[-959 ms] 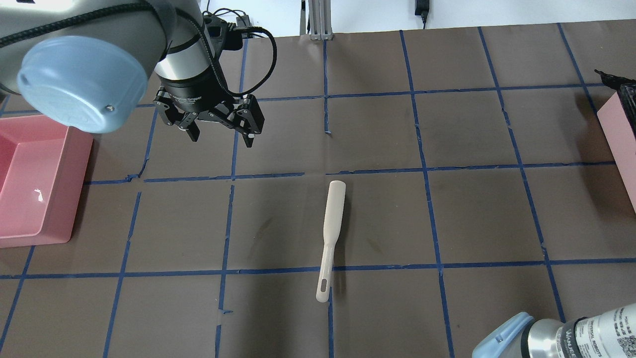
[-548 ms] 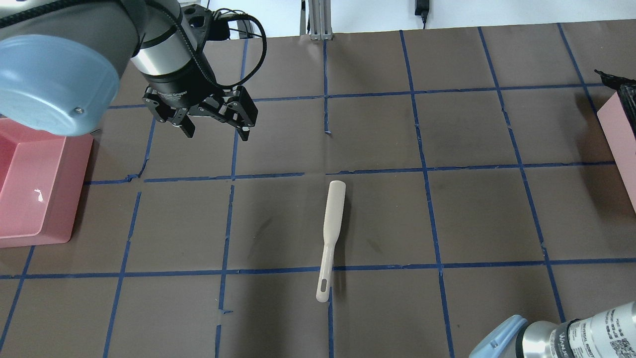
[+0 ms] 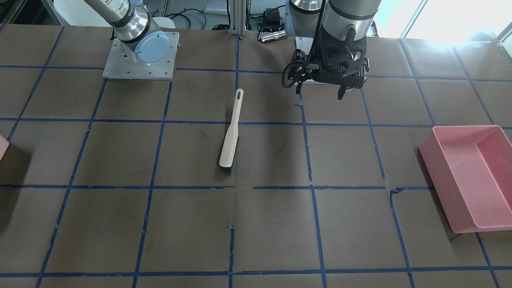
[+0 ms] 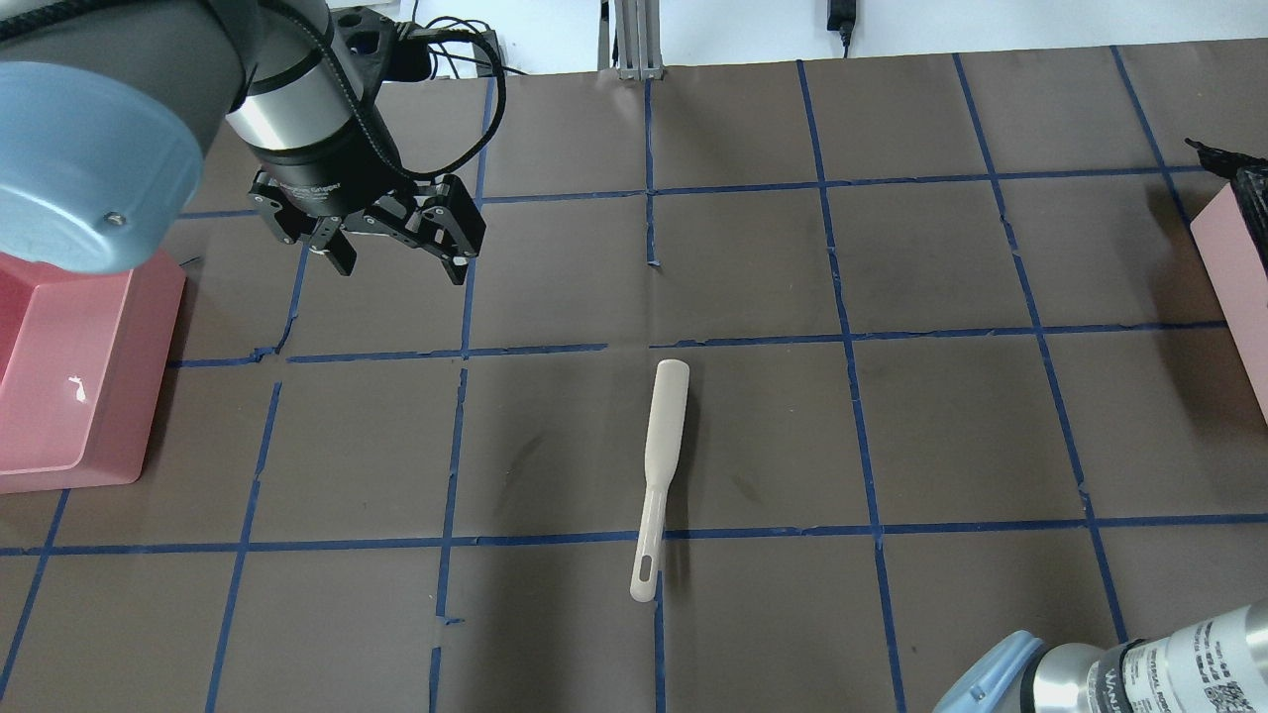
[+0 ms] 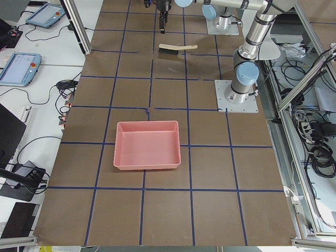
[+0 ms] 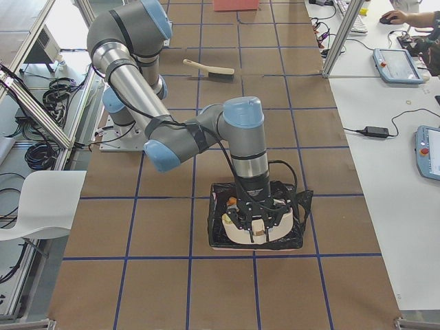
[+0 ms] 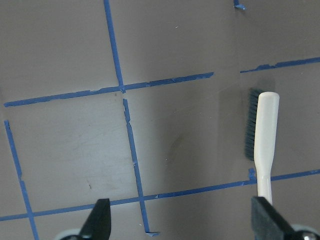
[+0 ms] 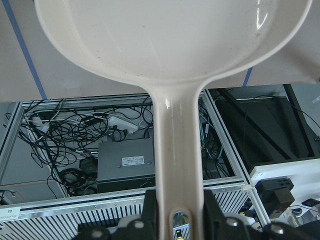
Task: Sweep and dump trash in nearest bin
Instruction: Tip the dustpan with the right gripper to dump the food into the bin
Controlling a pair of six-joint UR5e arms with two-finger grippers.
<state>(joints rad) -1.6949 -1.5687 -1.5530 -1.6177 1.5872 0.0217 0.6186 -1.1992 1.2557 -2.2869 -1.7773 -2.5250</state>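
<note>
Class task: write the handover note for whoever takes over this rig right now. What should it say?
Left gripper: open, empty, hovering above the table near the pink tub.
Right gripper: shut on the dustpan handle, holding it over the black-lined bin at the table's right end.
Brush: lying free mid-table.
Done: no trash visible on the table; the pan looks empty; what may be an orange lump shows in the bin.
Left: probably confirm the dump, then set the dustpan down.
</note>
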